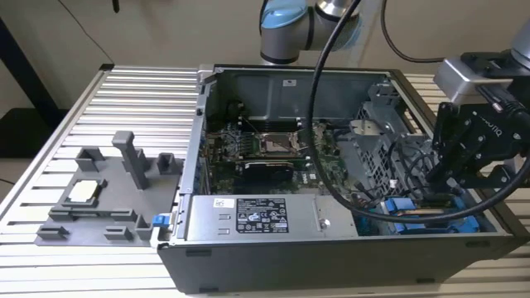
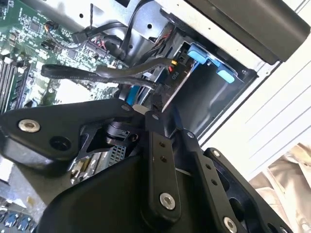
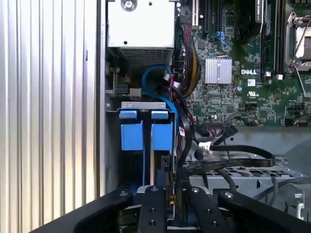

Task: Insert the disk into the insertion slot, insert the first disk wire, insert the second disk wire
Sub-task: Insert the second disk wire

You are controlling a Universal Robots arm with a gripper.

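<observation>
One black gripper hangs inside the open computer case, at the corner on the exterior view's right, over the drive cage. The disk stands on its thin edge in the insertion slot, which is a dark grey box of sheet metal; its bright blue plastic carrier shows two square tabs side by side in the first wrist view. In the second wrist view the fingers are close together on a small dark connector of a black wire, pressed near the edge of the disk; I cannot tell if the plug is fully seated. The wire is flat and curves away over the green circuit board. A silver box with a black-and-white sticker lies along the near wall of the case. The case rests on a ribbed aluminium worktop, where a grey plastic fixture with upright posts stands right beside the case.
</observation>
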